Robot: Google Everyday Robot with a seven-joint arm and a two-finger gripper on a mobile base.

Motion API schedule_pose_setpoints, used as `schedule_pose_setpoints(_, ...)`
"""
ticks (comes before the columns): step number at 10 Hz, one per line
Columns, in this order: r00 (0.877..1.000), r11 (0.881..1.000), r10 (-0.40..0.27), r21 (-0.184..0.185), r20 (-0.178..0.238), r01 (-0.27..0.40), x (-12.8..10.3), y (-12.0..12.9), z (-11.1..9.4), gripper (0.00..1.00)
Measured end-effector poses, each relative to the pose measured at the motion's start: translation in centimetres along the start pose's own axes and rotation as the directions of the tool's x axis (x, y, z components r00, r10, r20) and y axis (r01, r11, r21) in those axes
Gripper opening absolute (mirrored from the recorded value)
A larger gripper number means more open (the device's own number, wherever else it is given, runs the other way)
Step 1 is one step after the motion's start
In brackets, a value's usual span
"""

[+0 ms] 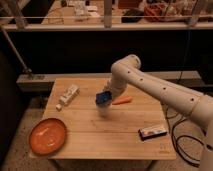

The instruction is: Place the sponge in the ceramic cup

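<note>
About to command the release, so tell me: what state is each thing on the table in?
gripper: over mid-table, shut on the sponge
sponge: held right above the ceramic cup
ceramic cup: standing under the sponge
orange plate: empty, lying flat
white bottle: on its side
packet: lying flat
orange stick: lying flat

1. The gripper (105,94) is hovering above the middle of the wooden surface (117,137), its jaws clasping the sponge (102,99).
2. The ceramic cup (104,112) is standing just beneath.
3. An orange plate (47,136) is lying well apart, lower left.
</note>
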Motion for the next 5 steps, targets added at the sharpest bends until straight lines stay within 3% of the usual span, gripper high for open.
schedule_pose_setpoints(5, 1.000, 1.000, -0.009, 0.006, 0.001, 0.009, 0.00, -0.48, 0.26, 0.01)
